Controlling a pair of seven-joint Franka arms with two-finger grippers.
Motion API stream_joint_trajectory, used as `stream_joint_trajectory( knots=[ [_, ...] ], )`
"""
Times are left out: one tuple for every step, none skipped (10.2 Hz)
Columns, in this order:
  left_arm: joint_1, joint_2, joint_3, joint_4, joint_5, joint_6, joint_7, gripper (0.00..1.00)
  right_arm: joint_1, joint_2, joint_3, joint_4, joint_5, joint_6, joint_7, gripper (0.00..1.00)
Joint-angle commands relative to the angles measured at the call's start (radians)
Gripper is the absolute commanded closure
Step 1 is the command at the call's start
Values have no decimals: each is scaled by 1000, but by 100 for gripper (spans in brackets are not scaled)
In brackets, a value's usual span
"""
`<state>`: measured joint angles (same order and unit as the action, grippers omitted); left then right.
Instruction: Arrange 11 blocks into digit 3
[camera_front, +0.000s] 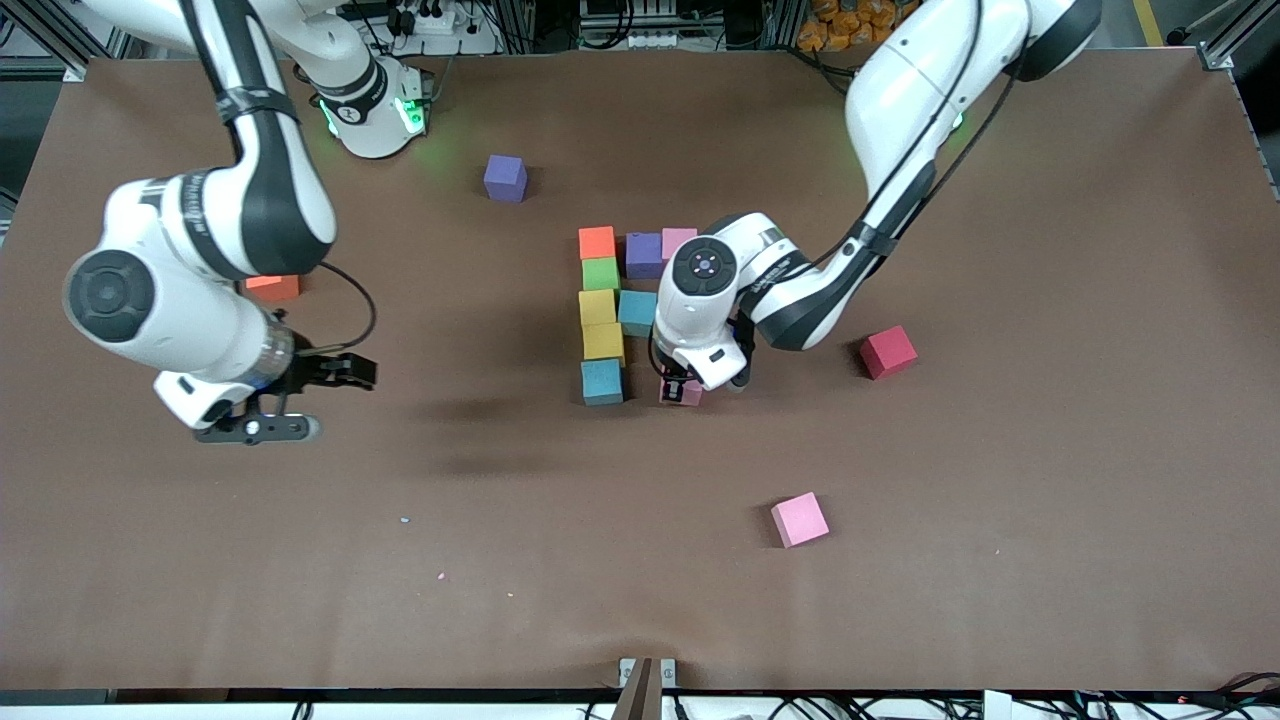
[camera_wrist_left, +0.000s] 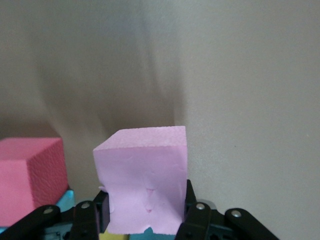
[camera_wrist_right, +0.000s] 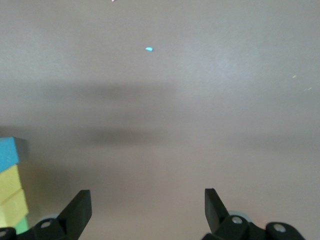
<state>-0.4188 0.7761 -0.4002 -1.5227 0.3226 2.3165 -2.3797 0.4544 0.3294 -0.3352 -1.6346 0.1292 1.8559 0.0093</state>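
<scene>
the left gripper (camera_front: 682, 388) is clamped on a pink cube (camera_front: 688, 393), its two fingers (camera_wrist_left: 197, 212) pressed against the cube's sides in the left wrist view, with a second pink-red block (camera_wrist_left: 31, 177) showing just beside it. it holds the cube low over the brown table (camera_front: 1000, 450), in line with the dark blue cube (camera_front: 602, 381) that ends the column, with a one-cube gap between them.

the column runs away from the front camera: dark blue cube, yellow cube (camera_front: 604, 342), second yellow cube (camera_front: 597, 306), green cube (camera_front: 601, 273), orange cube (camera_front: 597, 242). beside the orange cube sit a purple cube (camera_front: 644, 254) and then a pale pink cube (camera_front: 678, 242), forming one row. a light blue cube (camera_front: 637, 312) touches the second yellow cube, starting the middle row.

loose blocks lie apart from the figure: a red cube (camera_front: 888, 352) toward the left arm's end, a pink cube nearest the front camera (camera_front: 799, 519), another purple cube (camera_front: 505, 178) near the right arm's base, and an orange-red cube (camera_front: 273, 288) partly hidden by the right arm.

the right gripper (camera_front: 300, 398) moves over bare table toward the right arm's end, fingers (camera_wrist_right: 77, 212) spread wide apart and holding nothing.
</scene>
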Motion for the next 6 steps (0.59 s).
stream_joint_trajectory(
  knots=[
    [-49, 37, 43, 79, -45, -25, -70, 61, -63, -55, 24, -22, -31, -10, -125, 0],
    [-49, 48, 46, 88, -87, -31, -81, 61, -95, -88, 25, -27, -34, -15, -158, 0],
    [-58, 52, 56, 90, -97, -31, -94, 61, -132, -119, 25, -25, -34, -42, -211, 0],
    [-78, 63, 66, 117, -99, -31, -119, 61, -187, -150, 30, -27, -31, -59, -277, 0],
    [-96, 75, 76, 142, -100, -34, -127, 61, -224, -180, 45, -24, -31, -76, -304, 0],
    [-100, 84, 77, 148, -100, -35, -128, 61, -253, -231, 77, -19, -31, -114, -298, 0]
  ],
)
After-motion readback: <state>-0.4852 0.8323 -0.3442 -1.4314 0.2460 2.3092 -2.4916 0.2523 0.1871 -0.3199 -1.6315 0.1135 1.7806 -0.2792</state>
